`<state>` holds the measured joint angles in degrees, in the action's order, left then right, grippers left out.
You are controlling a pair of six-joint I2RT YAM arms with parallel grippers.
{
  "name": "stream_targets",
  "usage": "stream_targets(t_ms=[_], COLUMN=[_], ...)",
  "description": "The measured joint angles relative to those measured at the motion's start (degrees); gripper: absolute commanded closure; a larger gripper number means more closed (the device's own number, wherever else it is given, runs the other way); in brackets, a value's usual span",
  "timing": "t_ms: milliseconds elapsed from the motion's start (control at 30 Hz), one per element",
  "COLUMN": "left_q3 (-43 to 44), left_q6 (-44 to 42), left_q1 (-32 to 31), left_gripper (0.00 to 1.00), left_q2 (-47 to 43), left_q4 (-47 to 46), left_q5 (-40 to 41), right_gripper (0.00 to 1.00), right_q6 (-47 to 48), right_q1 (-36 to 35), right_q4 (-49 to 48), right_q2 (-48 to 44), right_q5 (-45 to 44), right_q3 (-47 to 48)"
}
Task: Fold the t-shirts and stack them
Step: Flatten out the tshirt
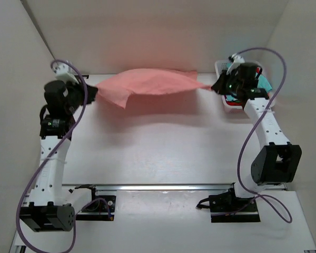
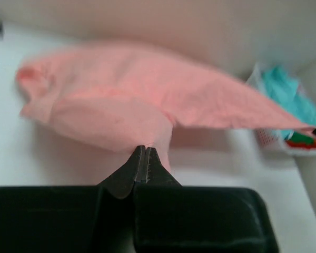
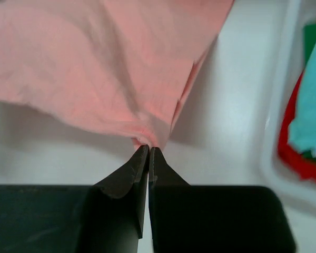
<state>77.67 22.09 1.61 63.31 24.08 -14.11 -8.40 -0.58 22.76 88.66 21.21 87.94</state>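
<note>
A salmon-pink t-shirt (image 1: 150,84) hangs stretched in the air across the back of the table, held at both ends. My left gripper (image 1: 92,90) is shut on its left edge; in the left wrist view the left gripper (image 2: 144,149) pinches the salmon-pink t-shirt (image 2: 137,100) at the fingertips. My right gripper (image 1: 215,86) is shut on the right corner; the right wrist view shows the right gripper (image 3: 148,148) nipping a bunched bit of the salmon-pink t-shirt (image 3: 95,63). Teal, green and red t-shirts (image 3: 310,105) lie in the basket.
A white plastic basket (image 1: 221,66) stands at the back right, partly hidden behind my right arm, and shows as a white basket (image 2: 263,138) in the left wrist view. White walls close in the table on the left, back and right.
</note>
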Motion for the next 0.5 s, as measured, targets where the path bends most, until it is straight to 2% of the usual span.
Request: stream_targets(t_ms=[133,233,333,433,500], left_q3=[-17.2,-23.2,-22.3,-14.8,-8.7], left_q6=[0.2,0.3,0.2,-0.1,-0.8], left_q1=[-2.2,-4.6,-8.8,-10.8,-10.8], left_gripper=[1.00,1.00,1.00,1.00,1.00], left_q2=[-7.0,-13.9,-19.2,-19.3,-17.1], left_q4=[3.2,8.5,11.3,13.6,13.3], left_q5=[0.8,2.6,5.4,7.5,8.1], right_gripper=[1.00,1.00,1.00,1.00,1.00], right_q6=[0.5,-0.2,-0.8,-1.0,-1.1], right_q1=[-0.8,-0.3,0.8,2.6,3.2], right_q4=[0.5,2.1,3.5,3.4,3.0], right_q2=[-5.4,-13.5,-22.3,-27.3,-27.4], right_q5=[-0.2,-0.2,0.5,1.3,1.8], right_q3=[-18.1,-29.2,-33.3,-30.9,-27.5])
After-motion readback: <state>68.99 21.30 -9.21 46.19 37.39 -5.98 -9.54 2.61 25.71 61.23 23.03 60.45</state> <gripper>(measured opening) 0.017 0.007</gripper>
